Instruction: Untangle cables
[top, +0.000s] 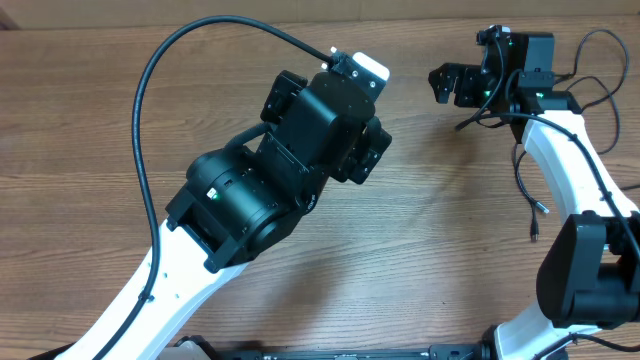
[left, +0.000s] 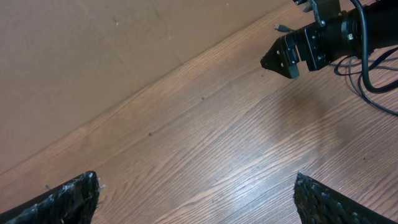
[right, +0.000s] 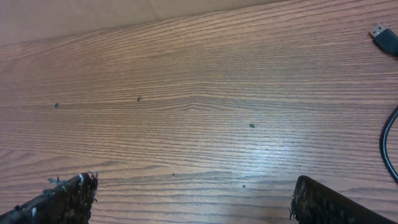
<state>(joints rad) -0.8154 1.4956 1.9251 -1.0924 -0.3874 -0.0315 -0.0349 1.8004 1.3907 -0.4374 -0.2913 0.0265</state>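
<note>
Cables (top: 519, 172) – thin black cords – lie at the right side of the wooden table (top: 450, 260) in the overhead view. They loop loosely around and beside the white right arm (top: 560, 160), and two strands trail toward the near edge and end in small plugs. The right gripper (top: 448, 85) points left over bare wood at the far side with its jaws apart, holding nothing. The left arm (top: 290, 170) reaches across the middle of the table, well apart from the cords. A thicker black cable (top: 140, 120) arcs from its wrist.

In the left wrist view, the left gripper (left: 196, 180) stands wide, its two fingers at the bottom corners with only bare wood between them. The right gripper shows at the upper right, with cord loops (left: 362, 78) beside it and a small plug end (left: 280, 27) just behind it.

In the right wrist view, the right gripper's fingers (right: 68, 199) are spread wide above empty wood. A silver-tipped plug (right: 384, 37) lies at the upper right edge and a curve of black cord (right: 387, 146) below it – neither touches the fingers.
</note>
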